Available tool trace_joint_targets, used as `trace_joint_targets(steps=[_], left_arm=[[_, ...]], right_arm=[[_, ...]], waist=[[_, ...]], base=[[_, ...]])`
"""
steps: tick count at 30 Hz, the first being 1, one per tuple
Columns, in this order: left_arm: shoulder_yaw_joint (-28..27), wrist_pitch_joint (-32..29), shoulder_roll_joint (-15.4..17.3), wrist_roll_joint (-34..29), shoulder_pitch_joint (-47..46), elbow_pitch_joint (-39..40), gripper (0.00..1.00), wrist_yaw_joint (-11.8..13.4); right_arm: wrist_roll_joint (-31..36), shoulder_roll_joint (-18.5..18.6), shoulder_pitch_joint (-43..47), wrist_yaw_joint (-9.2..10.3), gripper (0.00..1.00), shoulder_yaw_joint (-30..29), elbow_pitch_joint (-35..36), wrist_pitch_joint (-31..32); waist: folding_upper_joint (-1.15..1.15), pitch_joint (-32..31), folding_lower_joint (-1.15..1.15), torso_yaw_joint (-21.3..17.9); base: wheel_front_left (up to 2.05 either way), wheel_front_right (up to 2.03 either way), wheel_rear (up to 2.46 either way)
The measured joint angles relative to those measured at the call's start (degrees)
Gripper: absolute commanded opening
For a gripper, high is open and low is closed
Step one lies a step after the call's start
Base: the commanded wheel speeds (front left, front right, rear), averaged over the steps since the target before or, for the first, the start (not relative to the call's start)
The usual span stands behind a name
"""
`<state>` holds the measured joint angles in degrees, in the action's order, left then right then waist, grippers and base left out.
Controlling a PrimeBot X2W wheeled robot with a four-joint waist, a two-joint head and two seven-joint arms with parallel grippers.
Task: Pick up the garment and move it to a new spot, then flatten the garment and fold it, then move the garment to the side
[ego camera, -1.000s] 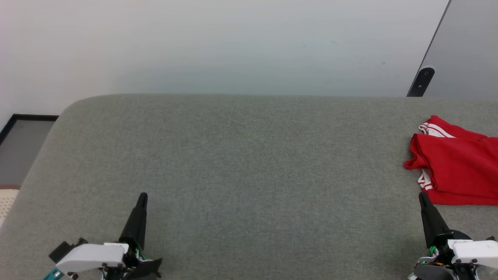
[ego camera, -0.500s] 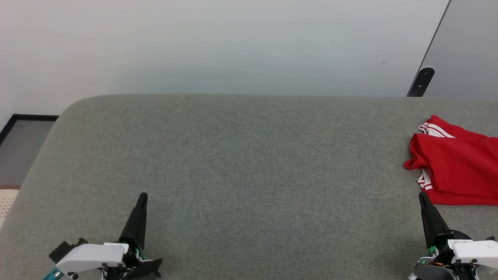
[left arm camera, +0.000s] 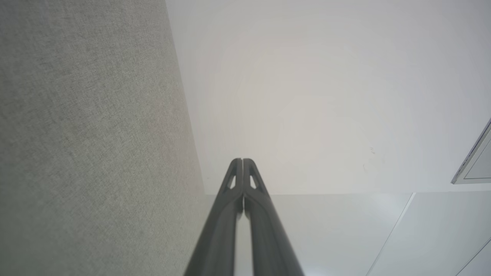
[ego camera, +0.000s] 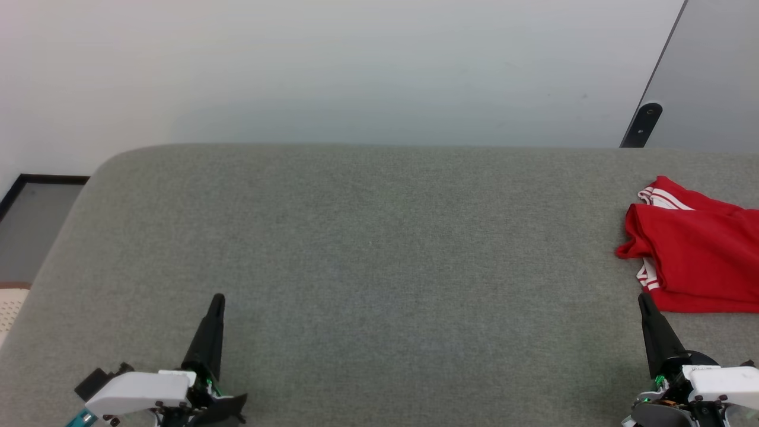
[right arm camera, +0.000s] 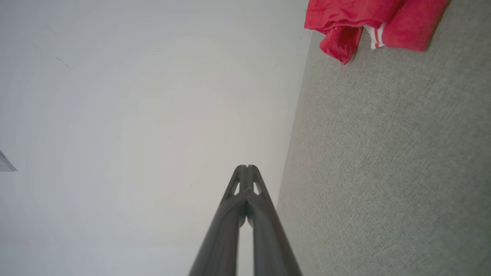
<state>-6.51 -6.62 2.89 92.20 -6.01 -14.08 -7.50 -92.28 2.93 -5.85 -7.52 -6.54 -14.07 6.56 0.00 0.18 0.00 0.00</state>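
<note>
Resting at the lower left of the head view, the left jaws are fully closed and hold nothing. The left wrist view shows their 2 dark fingers (left arm camera: 224,230) pressed together, tips in the air beside the grey fabric. Across the middle, the table (ego camera: 379,255) is a broad stretch of grey cloth. At the lower right, the right jaws are closed just as tightly and are also empty, meeting at the tip.

Just beyond that tip and to its right lies the garment (ego camera: 694,261). It is a red jersey bunched in loose folds at the table's far right, partly cut off by the picture's edge. White-red striped trim shows at 2 places along its left side.

It looks light, soft and limp, so it will likely sag and drape when lifted and drag a little on the cloth. It should not slip or break. A pinch on a thick fold would probably lift it as a lump. For spreading it flat, the striped edges seem the better holds, 1 per arm, once the jaws open.
</note>
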Motion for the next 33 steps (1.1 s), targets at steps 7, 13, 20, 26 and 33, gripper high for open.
trace_joint_targets(steps=[7, 13, 20, 26, 33], left_arm=[[0.0, 0.0, 0.0, 0.0, 0.0, 0.0, 0.0, 0.0], [0.0, 0.0, 0.0, 0.0, 0.0, 0.0, 0.0, 0.0], [0.0, 0.0, 0.0, 0.0, 0.0, 0.0, 0.0, 0.0], [0.0, 0.0, 0.0, 0.0, 0.0, 0.0, 0.0, 0.0], [0.0, 0.0, 0.0, 0.0, 0.0, 0.0, 0.0, 0.0]], right_arm=[[0.0, 0.0, 0.0, 0.0, 0.0, 0.0, 0.0, 0.0], [0.0, 0.0, 0.0, 0.0, 0.0, 0.0, 0.0, 0.0], [0.0, 0.0, 0.0, 0.0, 0.0, 0.0, 0.0, 0.0], [0.0, 0.0, 0.0, 0.0, 0.0, 0.0, 0.0, 0.0], [0.0, 0.0, 0.0, 0.0, 0.0, 0.0, 0.0, 0.0]], waist=[[0.0, 0.0, 0.0, 0.0], [0.0, 0.0, 0.0, 0.0], [0.0, 0.0, 0.0, 0.0], [0.0, 0.0, 0.0, 0.0], [0.0, 0.0, 0.0, 0.0]], base=[[0.0, 0.0, 0.0], [0.0, 0.0, 0.0], [0.0, 0.0, 0.0], [0.0, 0.0, 0.0], [0.0, 0.0, 0.0]])
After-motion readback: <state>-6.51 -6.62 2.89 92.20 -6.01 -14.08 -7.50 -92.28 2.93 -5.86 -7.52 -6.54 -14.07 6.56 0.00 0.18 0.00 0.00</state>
